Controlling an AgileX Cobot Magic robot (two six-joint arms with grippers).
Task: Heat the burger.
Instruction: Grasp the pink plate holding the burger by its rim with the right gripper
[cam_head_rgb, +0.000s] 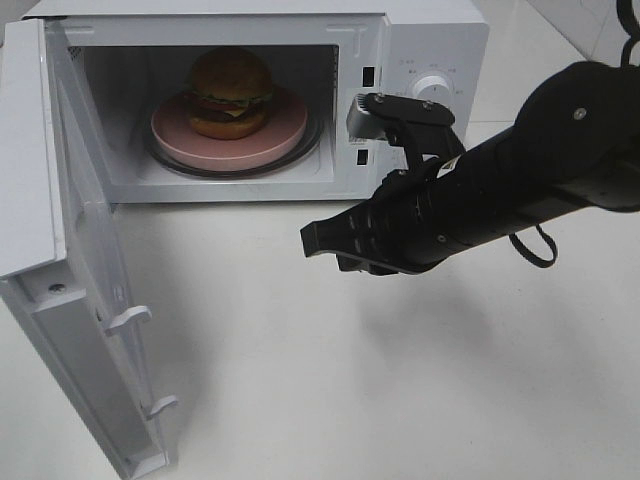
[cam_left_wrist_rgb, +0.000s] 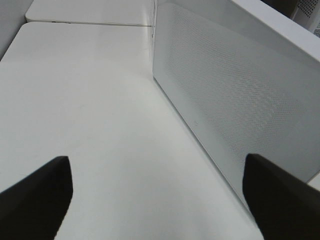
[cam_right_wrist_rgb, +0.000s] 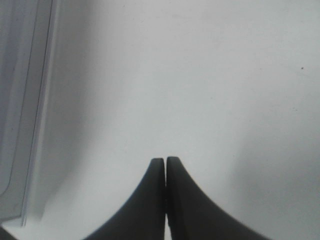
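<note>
The burger, with a golden-brown bun, lettuce and a dark patty, sits on a pink plate inside the open white microwave. In front of the oven, over the table, my right gripper hangs shut with nothing in it; the right wrist view shows its fingers pressed together above the bare white table. My left gripper is out of the exterior view. In its own view its fingers stand wide apart and empty, beside the perforated outer face of the microwave's open door.
The microwave door is swung fully open at the left, reaching toward the table's front edge; its edge shows in the right wrist view. A control knob sits on the oven's right panel. White table lies all around.
</note>
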